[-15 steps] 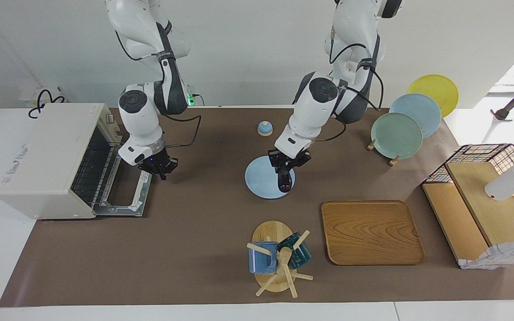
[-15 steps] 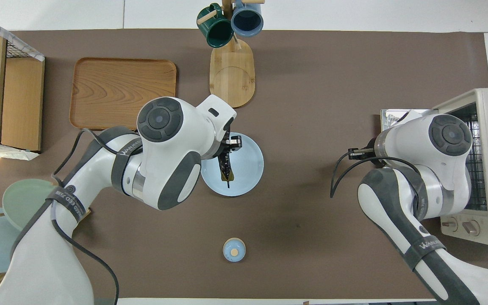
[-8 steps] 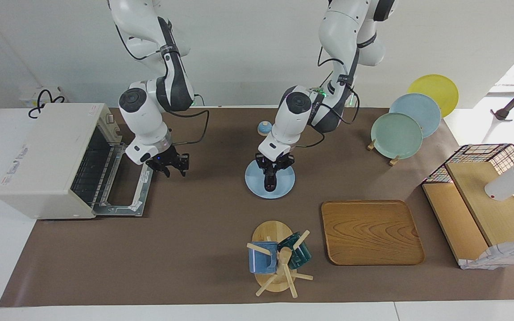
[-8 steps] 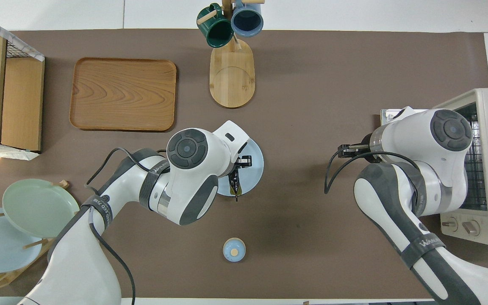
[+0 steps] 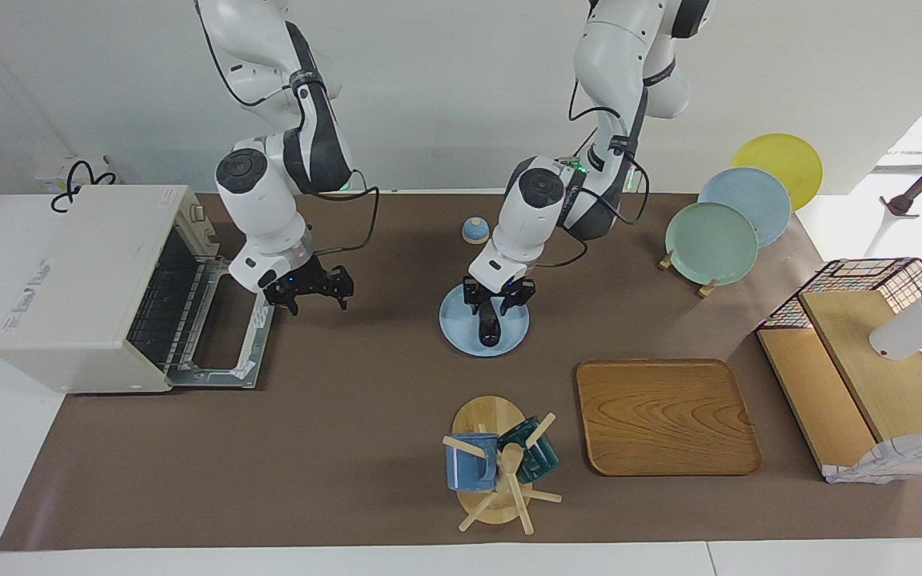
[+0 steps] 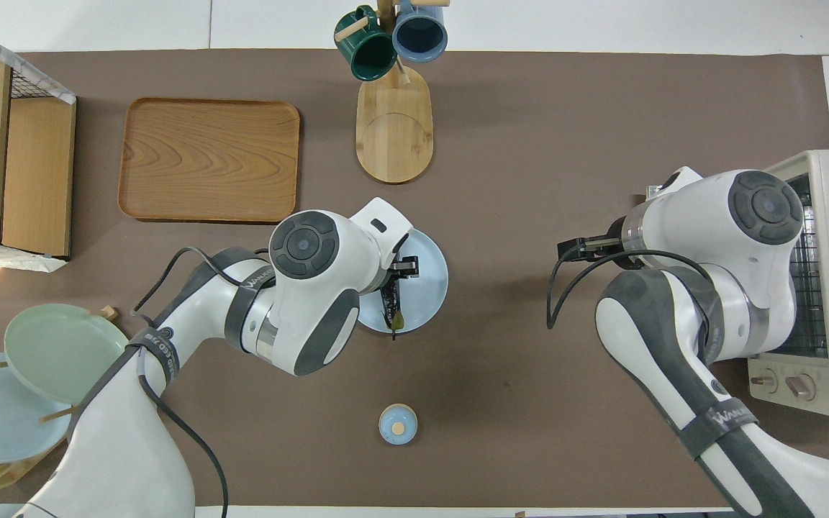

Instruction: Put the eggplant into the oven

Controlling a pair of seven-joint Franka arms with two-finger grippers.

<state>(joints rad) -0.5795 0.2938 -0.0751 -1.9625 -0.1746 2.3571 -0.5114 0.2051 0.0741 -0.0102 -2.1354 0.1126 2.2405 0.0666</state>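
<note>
Starting nearest the robots, we are watching the left gripper [image 5: 497,294] hanging low over the pale blue plate [image 5: 457,330]. The eggplant [image 5: 491,326] is right under it, its upper end at the gripper. We cannot tell whether that gripper is clamping it or letting go, nor whether the eggplant is resting on the plate.

We are judging the eggplant light and fairly firm, with glossy skin that is likely slippery. A hold across the thicker middle looks safest, not the thin stem.

At the right arm's end, the right gripper [image 5: 310,292] is hovering spread open and empty beside the oven [image 5: 85,280], which is standing with its door [image 5: 221,373] dropped.

The overhead view is showing the greenish stem pointing toward the robots. Only the facing view is showing the gripper's height.
</note>
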